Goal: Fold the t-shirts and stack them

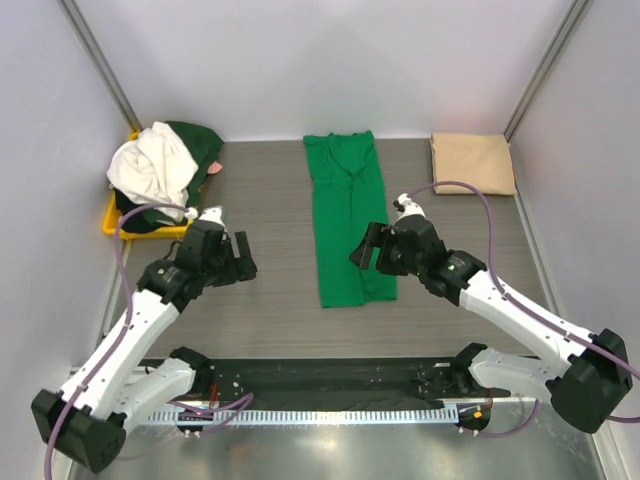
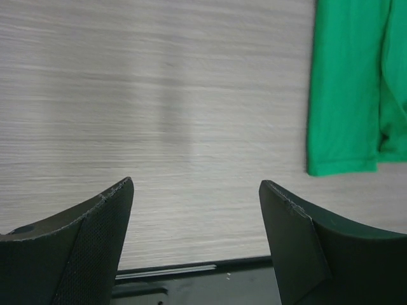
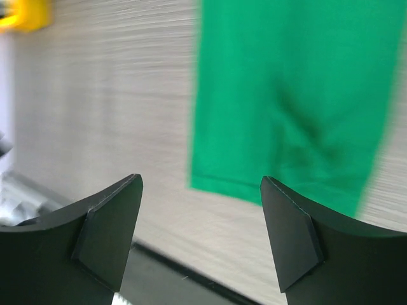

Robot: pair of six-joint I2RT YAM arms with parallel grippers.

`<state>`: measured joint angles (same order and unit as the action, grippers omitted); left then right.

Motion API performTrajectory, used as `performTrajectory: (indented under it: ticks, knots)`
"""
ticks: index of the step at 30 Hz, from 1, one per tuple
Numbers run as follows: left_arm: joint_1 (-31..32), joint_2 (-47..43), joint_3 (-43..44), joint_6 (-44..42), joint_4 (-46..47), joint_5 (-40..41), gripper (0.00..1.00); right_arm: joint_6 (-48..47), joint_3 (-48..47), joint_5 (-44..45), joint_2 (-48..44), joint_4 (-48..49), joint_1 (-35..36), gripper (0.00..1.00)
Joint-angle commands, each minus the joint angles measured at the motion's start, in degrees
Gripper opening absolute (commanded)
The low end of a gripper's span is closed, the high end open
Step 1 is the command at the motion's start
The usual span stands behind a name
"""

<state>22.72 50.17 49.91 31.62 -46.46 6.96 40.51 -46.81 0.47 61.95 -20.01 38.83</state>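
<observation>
Eyeing bright green t-shirt [image 1: 345, 215], long axis near-to-far | closest at its near end: right gripper [image 1: 368, 250] — spread wide, empty | left gripper [image 1: 238, 262] released too, well off leftward

The left arm [image 1: 130, 330] is slanting up from its base and bending inward at the wrist, and the left gripper [image 1: 243, 262] is hovering with its jaws spread wide, gripping nothing. The right arm [image 1: 515, 312] is mirroring that pose from the other side. The right gripper [image 1: 364, 250] is likewise gaping empty, its fingers [image 3: 105, 232] pointing toward the centre.
</observation>
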Motion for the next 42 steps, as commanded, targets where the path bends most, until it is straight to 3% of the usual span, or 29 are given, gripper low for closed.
performTrajectory:
  ticks: [1, 7, 12, 24, 30, 34, 35, 37, 38, 40, 41, 42]
  knots:
    - [6.0, 2.6, -1.2, 6.3, 5.8, -0.1, 0.8, 0.6, 2.9, 9.0, 2.0, -6.6, -3.2, 0.81]
    - [14.4, 11.2, -6.7, 14.3, 18.1, -2.0, 0.8, 1.6, 7.2, 8.9, 4.2, -7.9, -10.4, 0.78]
    - [20.2, 18.5, -10.3, 19.3, 29.0, -2.8, 0.8, 3.2, 11.4, 8.0, 2.7, -6.6, -13.9, 0.7]
    - [24.7, 33.5, -10.4, 25.0, 41.8, -4.6, 0.72, 5.1, 18.4, 2.3, 6.7, 2.3, -14.1, 0.59]
    - [28.0, 38.3, -9.8, 28.0, 46.2, -4.9, 0.67, 5.3, 20.3, 0.7, 8.3, 5.2, -14.0, 0.47]
    - [29.5, 39.3, -9.8, 29.1, 46.2, -2.8, 0.54, 5.3, 20.7, 0.3, 7.6, 5.5, -14.0, 0.23]
    - [29.7, 39.2, -9.9, 29.5, 46.2, -2.3, 0.45, 5.4, 20.9, 0.3, 7.3, 5.5, -14.0, 0.19]
    - [29.7, 39.0, -10.4, 30.2, 46.3, -1.0, 0.36, 5.5, 21.3, 0.2, 6.3, 5.6, -14.0, 0.07]
    - [29.7, 38.6, -10.4, 30.3, 46.2, -0.6, 0.25, 5.6, 21.4, -1.6, 6.0, 5.4, -14.0, 0.03]
    - [29.7, 37.7, -10.7, 30.5, 46.2, -0.3, 0.12, 5.9, 21.9, -2.5, 4.5, 5.2, -14.0, 0.01]
    - [29.8, 36.5, -10.8, 30.6, 46.2, -0.1, 0.01, 5.9, 22.0, -2.7, 3.8, 4.9, -14.0, 0.01]
    - [29.9, 35.5, -10.6, 30.8, 44.9, 0.2, 0.0, 6.0, 22.3, -3.1, 3.1, 3.9, -14.0, 0.01]
